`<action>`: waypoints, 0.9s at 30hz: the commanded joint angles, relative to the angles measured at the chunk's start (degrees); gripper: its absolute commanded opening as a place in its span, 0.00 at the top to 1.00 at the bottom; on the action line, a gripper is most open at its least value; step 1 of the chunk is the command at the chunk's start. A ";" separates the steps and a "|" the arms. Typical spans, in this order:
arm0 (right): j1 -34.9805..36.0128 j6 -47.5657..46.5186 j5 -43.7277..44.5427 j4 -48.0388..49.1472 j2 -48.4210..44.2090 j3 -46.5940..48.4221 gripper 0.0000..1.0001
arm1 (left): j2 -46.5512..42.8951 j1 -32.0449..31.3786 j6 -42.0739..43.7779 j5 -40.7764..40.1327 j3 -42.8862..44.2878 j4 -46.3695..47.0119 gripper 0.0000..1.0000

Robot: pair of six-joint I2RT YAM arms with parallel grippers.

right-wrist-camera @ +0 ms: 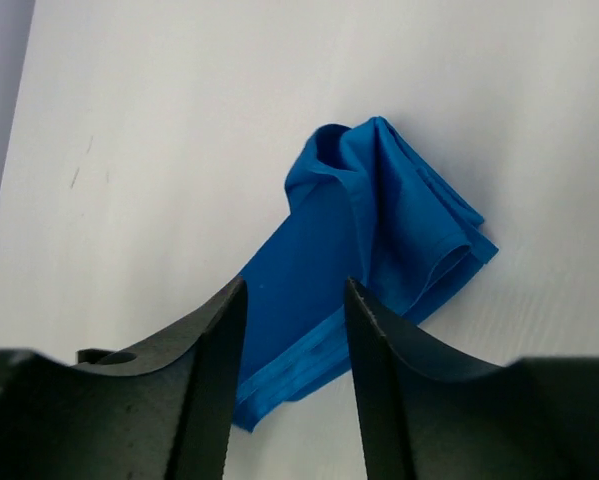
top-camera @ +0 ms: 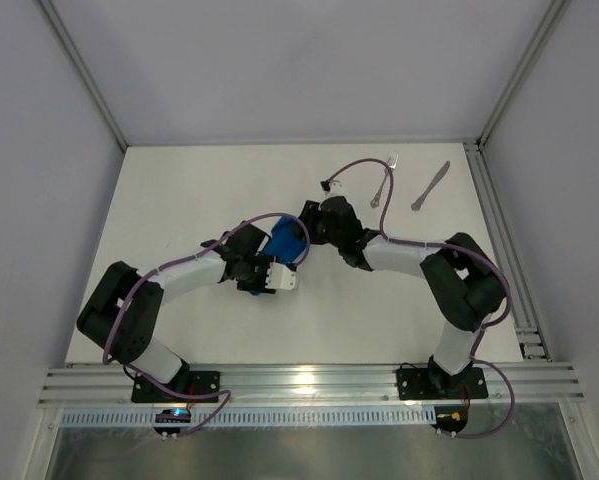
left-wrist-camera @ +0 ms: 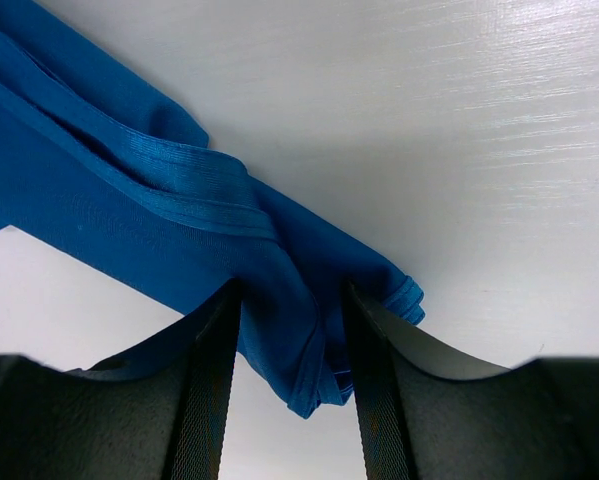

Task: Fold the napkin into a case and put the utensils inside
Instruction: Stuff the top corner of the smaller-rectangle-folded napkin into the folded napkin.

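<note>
**Napkin bunched mid-tabletop, one tool either side, cutlery at far right**

Top view: The napkin (top-camera: pixel 289 240) is seen as a small crumpled blue bundle near the middle of the tabletop (top-camera: pixel 179 200), not spread flat. It is flanked by the left tool (top-camera: pixel 275 264) on its near-left side and the right tool (top-camera: pixel 309 234) on its far-right side. Much of the cloth is hidden by them. The fork (top-camera: pixel 384 180) and knife (top-camera: pixel 431 186) are laid side by side, not touching, at the far right of the tabletop and well apart from the napkin. Jaw states cannot be read from this view.

Left wrist: The napkin (left-wrist-camera: pixel 159 200) is shown as a folded band with stacked hemmed edges, running from upper left down to the left tool (left-wrist-camera: pixel 289 300). Its lower end lies loose between and under the jaws, so it is read as not pinched, with the jaws part-way closed. The rest of the band is laid on the tabletop (left-wrist-camera: pixel 459 150).

Right wrist: The jaws of the right tool (right-wrist-camera: pixel 294 290) are spread. A flat strip of napkin (right-wrist-camera: pixel 379 230) is seen through the gap, lying on the tabletop (right-wrist-camera: pixel 159 130), with a ruffled lump at its far end. No clamping is seen. Whether the jaw tips touch the cloth cannot be told.
</note>
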 commanded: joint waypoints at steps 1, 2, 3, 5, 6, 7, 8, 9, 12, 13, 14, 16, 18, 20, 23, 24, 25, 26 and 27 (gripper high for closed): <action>-0.14 -5.08 0.35 -9.94 -7.45 1.60 0.50 | 2.44 -0.10 2.35 -0.58 -2.46 -0.91 0.53; -0.14 -4.73 0.78 -12.14 -9.28 1.69 0.48 | 2.53 -0.10 2.43 -0.67 -2.38 -1.17 0.53; -0.22 -3.51 1.13 -14.86 -10.17 1.08 0.47 | 2.53 -0.19 2.43 -0.67 -2.29 -1.26 0.53; -0.23 2.01 1.93 -15.50 -12.37 -1.02 0.44 | 2.53 -0.19 2.43 -0.41 -2.11 -1.69 0.53; -0.14 4.47 1.49 -12.54 -12.90 -4.69 0.43 | 2.44 -0.19 2.43 -0.32 -2.11 -1.87 0.53; 0.12 9.80 0.97 -10.51 -13.17 -6.64 0.40 | 2.35 -0.19 2.52 -0.14 -2.11 -1.96 0.53; 0.30 12.38 0.27 -6.23 -12.82 -9.96 0.37 | 2.35 -0.19 2.70 -0.05 -2.28 -2.14 0.53; 0.48 14.32 0.00 -3.92 -12.30 -11.39 0.36 | 2.35 -0.28 2.79 -0.31 -2.55 -2.14 0.52; 1.36 21.27 0.35 5.19 -9.23 -14.91 0.36 | 2.79 -0.80 3.23 -1.19 -3.07 -1.87 0.52; 1.70 24.42 0.69 7.33 -8.08 -15.44 0.36 | 2.79 -0.89 3.40 -1.28 -3.25 -1.79 0.52; 1.71 25.58 0.96 9.79 -6.85 -15.62 0.36 | 2.79 -0.98 3.58 -1.72 -3.25 -1.61 0.52; 1.88 28.30 1.57 13.04 -3.52 -15.88 0.36 | 2.96 -1.24 3.75 -2.07 -3.43 -1.43 0.52; 1.97 30.24 1.84 15.59 -1.58 -16.49 0.36 | 2.97 -1.33 3.75 -2.34 -3.52 -1.35 0.52; 2.06 32.61 1.67 19.19 0.80 -17.46 0.36 | 3.05 -1.68 4.10 -2.69 -3.78 -0.91 0.52; 2.24 34.37 1.75 21.84 3.08 -18.34 0.36 | 3.40 -2.03 4.54 -3.13 -3.96 -0.64 0.52; 2.50 35.68 1.93 22.03 3.52 -18.43 0.36 | 3.49 -2.12 4.63 -3.39 -3.96 -0.64 0.52; 2.67 36.48 2.97 21.94 3.88 -18.52 0.36 | 3.67 -2.21 4.72 -3.57 -4.04 -0.47 0.52; 2.94 37.10 3.59 21.77 4.49 -18.69 0.36 | 3.67 -2.47 4.63 -3.66 -4.22 -0.03 0.52; 3.37 37.89 4.12 21.33 4.67 -18.61 0.36 | 3.67 -2.56 4.81 -3.74 -4.22 0.06 0.52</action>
